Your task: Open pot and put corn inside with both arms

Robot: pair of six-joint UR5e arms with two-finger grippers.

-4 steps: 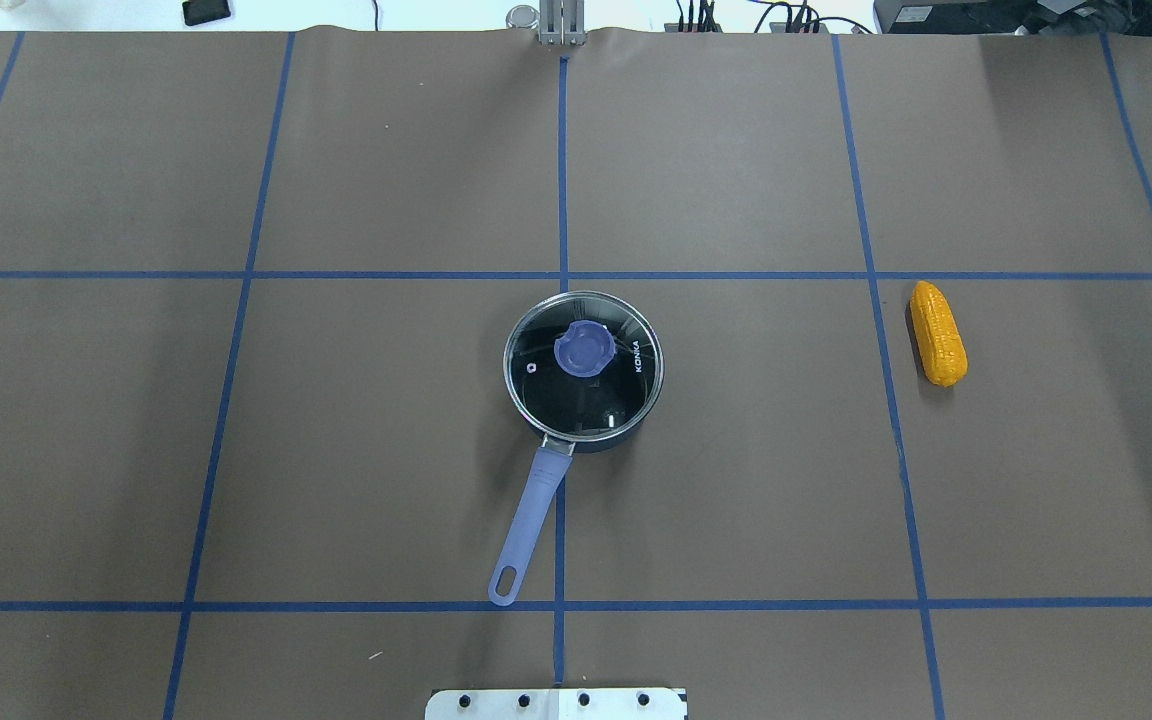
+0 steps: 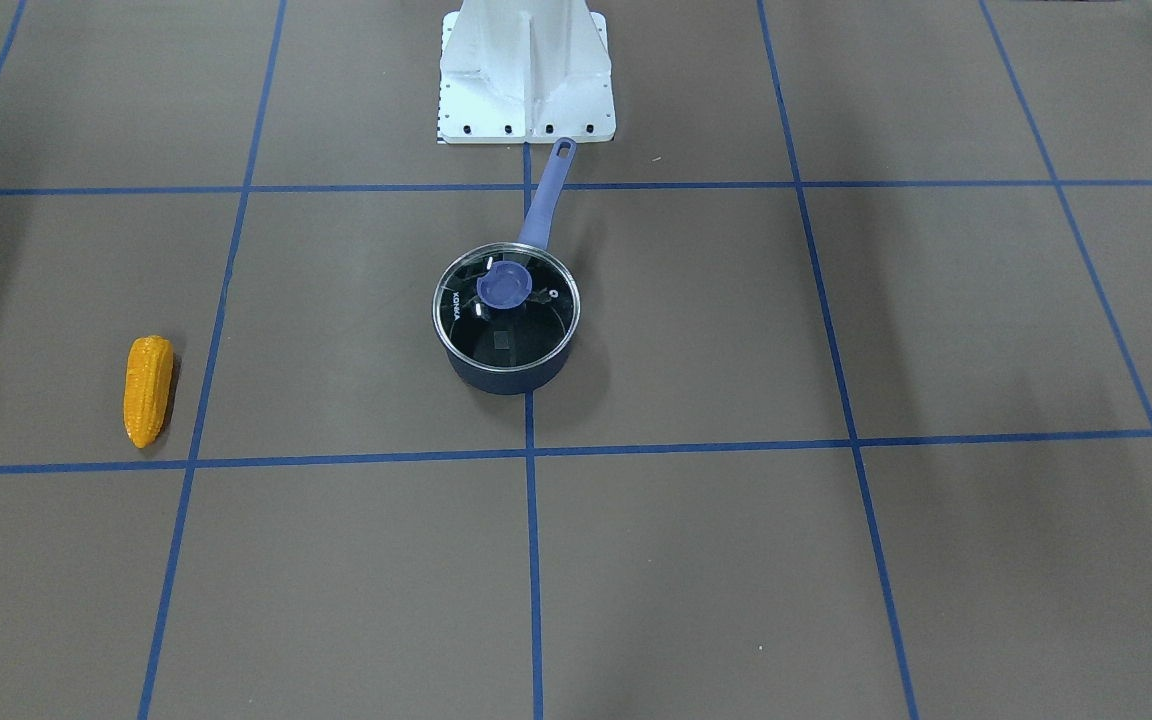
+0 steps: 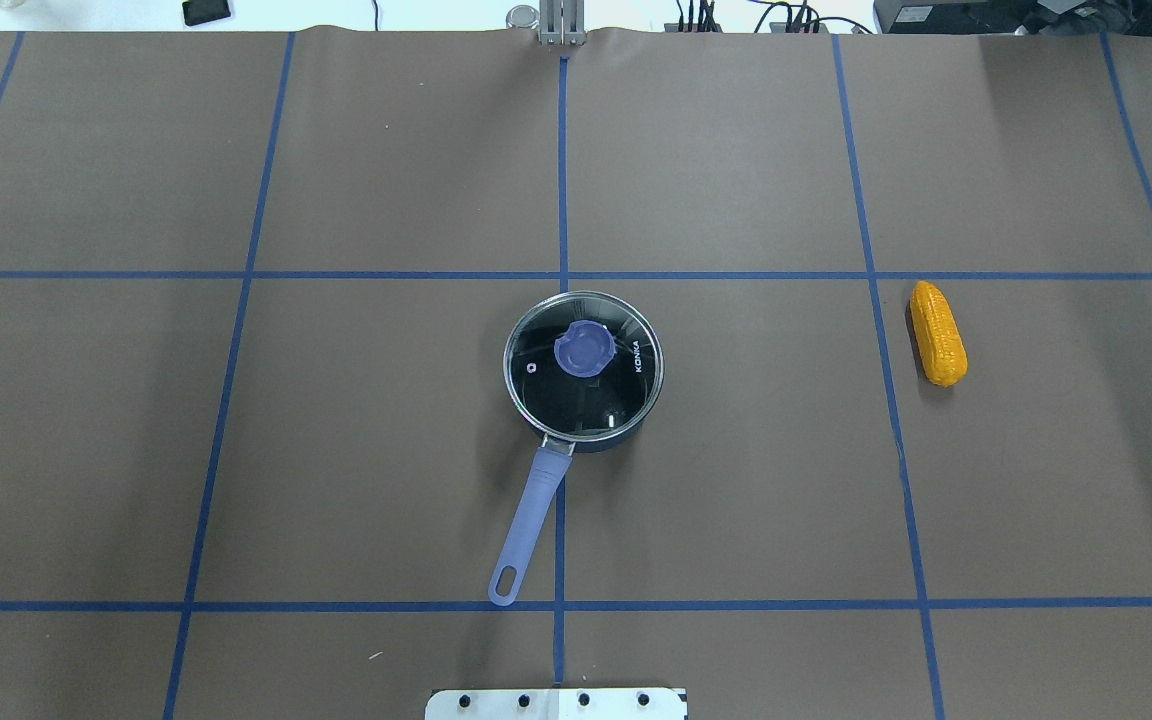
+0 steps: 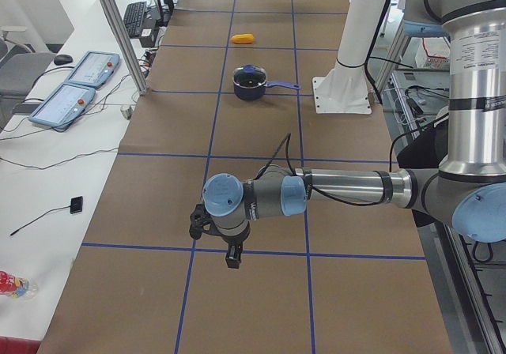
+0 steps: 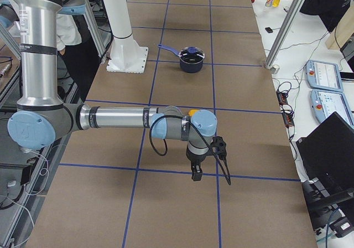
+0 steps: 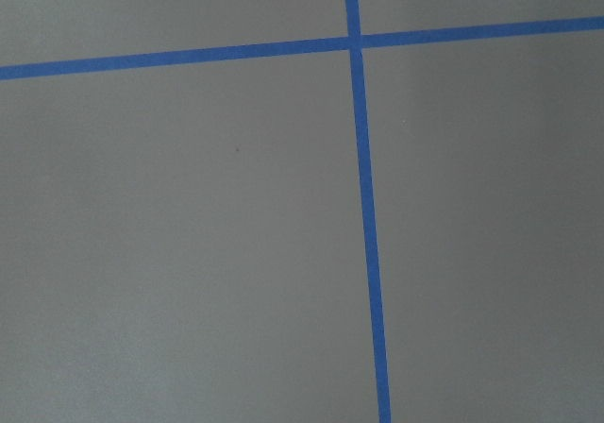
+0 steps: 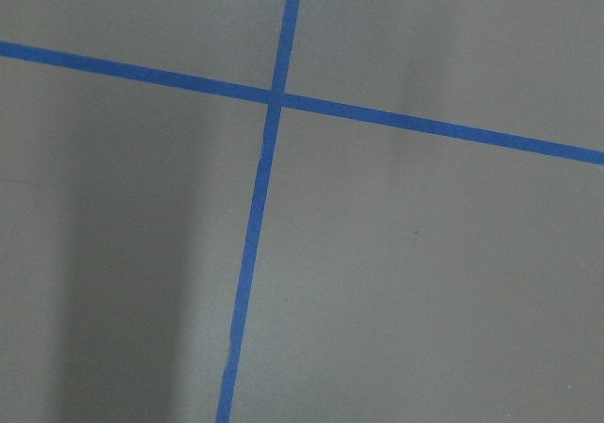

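Closest to the camera at the left end, left arm [image 4: 348, 186] stretched out high over the brown table cover [image 3: 336, 450], left gripper [image 4: 233, 257] pointing straight down well above a blue tape line [image 4: 332, 254]; no telling from this angle whether clenched or released (the wrist camera shows only bare cover and a tape crossing). Much the same at the opposite end: right arm [image 5: 116, 118] reaching high across the cover, right gripper [image 5: 195, 173] aimed down near a tape line, grip likewise impossible to judge. Both well apart from the pot. Then, outward from the robot's side: white base mount [image 3: 556, 703] at the near edge; next the long periwinkle handle [image 3: 528, 525], pointing back toward that mount beside the centre tape line; then the pot [image 2: 506, 378] itself, upright at mid-table, closed by a round glass lid [image 3: 586, 400] with a blue knob [image 3: 581, 350]. Off to the robot's right, well apart from the pot and just past the next tape line, corn [image 3: 938, 332] lying flat on the cover, lengthwise roughly away from the robot, touched by nothing. Farthest back, cables [image 3: 736, 20] along the table's rear edge.
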